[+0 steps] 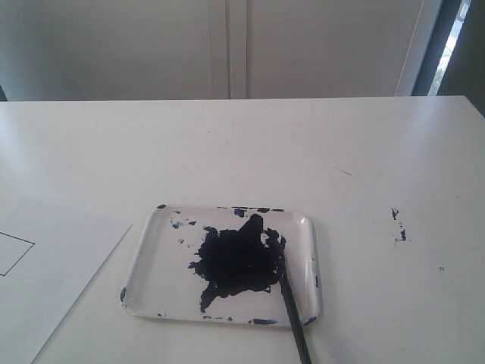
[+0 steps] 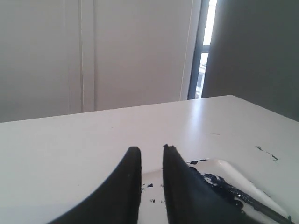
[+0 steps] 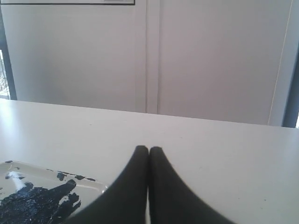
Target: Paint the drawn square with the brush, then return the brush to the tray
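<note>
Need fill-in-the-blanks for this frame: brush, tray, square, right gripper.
1. The brush lies with its bristles in the tray, held by ___ gripper.
2. In the exterior view the paper lies to the ___ of the tray.
3. The drawn square has ___ paint inside.
4. The right gripper is ___.
Missing words: neither; left; no; shut.

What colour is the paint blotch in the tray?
Dark blue-black paint blotch against the white tray; the exterior view shows it best.
</note>
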Controlling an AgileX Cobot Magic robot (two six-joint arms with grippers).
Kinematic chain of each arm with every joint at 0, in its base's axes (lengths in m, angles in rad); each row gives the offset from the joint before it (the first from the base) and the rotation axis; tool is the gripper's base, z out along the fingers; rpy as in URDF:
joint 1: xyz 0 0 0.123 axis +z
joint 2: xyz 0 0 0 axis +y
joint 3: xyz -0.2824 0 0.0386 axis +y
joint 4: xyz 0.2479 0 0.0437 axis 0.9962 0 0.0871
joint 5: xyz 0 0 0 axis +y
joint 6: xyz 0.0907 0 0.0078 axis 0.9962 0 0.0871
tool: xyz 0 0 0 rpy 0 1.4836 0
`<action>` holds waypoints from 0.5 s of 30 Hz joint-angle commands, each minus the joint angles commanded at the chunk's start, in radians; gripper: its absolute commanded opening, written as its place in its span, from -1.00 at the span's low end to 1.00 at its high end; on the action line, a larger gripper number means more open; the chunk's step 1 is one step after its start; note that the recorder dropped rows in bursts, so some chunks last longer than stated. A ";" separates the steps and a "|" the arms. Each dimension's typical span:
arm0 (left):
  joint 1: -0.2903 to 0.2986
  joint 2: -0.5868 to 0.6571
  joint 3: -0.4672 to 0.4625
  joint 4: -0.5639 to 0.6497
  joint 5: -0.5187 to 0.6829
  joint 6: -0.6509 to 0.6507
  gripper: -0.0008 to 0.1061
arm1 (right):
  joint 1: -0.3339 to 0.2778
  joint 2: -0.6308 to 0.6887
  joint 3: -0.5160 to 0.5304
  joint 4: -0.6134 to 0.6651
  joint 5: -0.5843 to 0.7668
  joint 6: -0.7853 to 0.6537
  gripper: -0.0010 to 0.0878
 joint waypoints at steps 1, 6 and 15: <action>0.000 0.000 0.000 0.000 0.000 0.000 -0.54 | 0.000 0.000 0.000 0.000 -0.006 0.000 -0.98; 0.000 0.000 0.000 -0.007 0.017 0.000 -0.54 | 0.000 0.000 0.000 0.042 -0.026 0.084 -0.98; 0.000 0.000 0.000 -0.067 0.082 -0.001 -0.54 | 0.000 0.000 0.000 0.062 -0.031 0.286 -0.98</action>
